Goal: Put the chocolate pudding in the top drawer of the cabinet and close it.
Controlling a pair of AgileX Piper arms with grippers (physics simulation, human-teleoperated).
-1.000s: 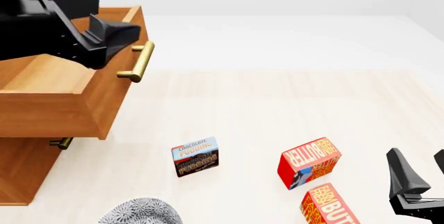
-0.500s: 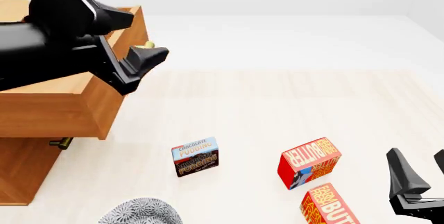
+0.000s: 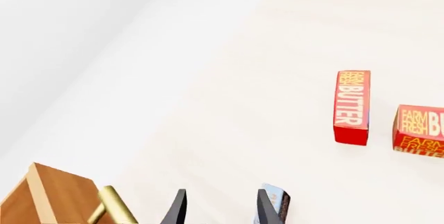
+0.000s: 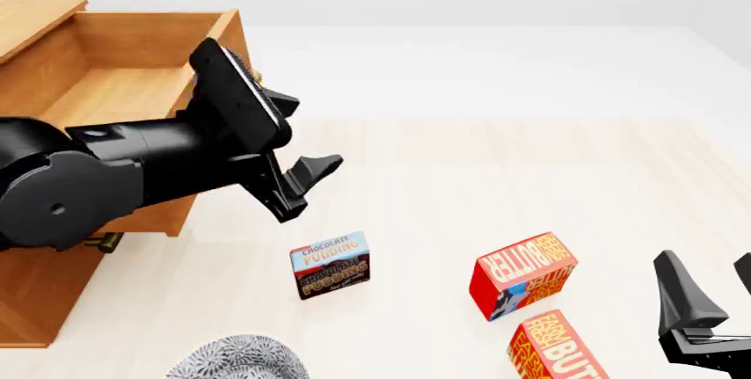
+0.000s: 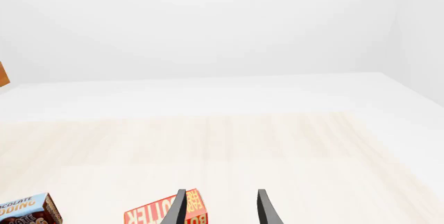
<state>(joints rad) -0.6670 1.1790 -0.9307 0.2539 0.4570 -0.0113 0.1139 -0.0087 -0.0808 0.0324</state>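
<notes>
Lying below the left fingers [image 4: 308, 184], the chocolate pudding [image 4: 331, 265] sits untouched.

Orange-brown wooden cabinet [image 4: 47, 300], brass handle [image 3: 116, 206], matt black pincer [image 4: 308, 182]

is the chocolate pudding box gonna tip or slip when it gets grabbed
The chocolate pudding stands upright on a narrow edge, so a sideways nudge would probably topple it. It looks like a stiff carton with flat faces, likely easy to pinch, and probably light.

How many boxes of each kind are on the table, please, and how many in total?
Chocolate pudding: 1
Butter boxes: 2
Total: 3 boxes
</notes>
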